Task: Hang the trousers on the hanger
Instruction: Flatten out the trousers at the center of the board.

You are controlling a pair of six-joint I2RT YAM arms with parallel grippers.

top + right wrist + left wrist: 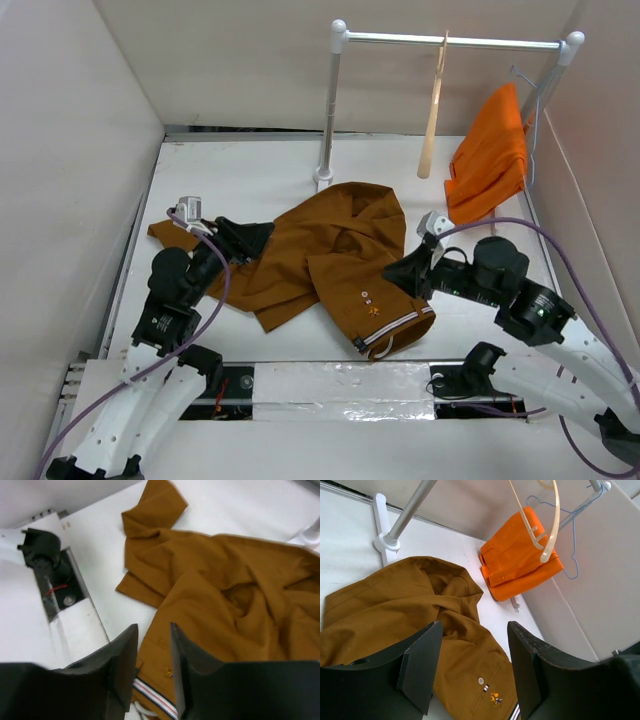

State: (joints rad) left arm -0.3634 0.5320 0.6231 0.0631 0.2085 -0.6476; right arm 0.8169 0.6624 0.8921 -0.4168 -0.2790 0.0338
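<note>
Jaws of the left gripper (475,626) stand wide apart, with a fold of the trousers (410,595) lying under the gap. I judge this a ready stance for pinching cloth, though nothing is gripped yet. The right gripper (153,627) has its jaws at a narrow gap, also empty. Below them runs the striped waistband (152,697), and beyond them spreads the crumpled body of the garment. The waistband is the firmest edge to lift by, so this placement looks deliberate.

The trousers lie in a loose heap between the two sets of jaws, one leg trailing off past the left ones. The hanger (434,110) hangs well beyond both, on the rail (450,41), with an orange garment (490,160) on the rail's far end, to the right of the right jaws. The cloth must be raised and carried that way, so the task seems barely begun.

Under the jaws is a plain white table (250,180), smooth enough that fabric may slide. Pale walls (70,150) close it in on three sides.
</note>
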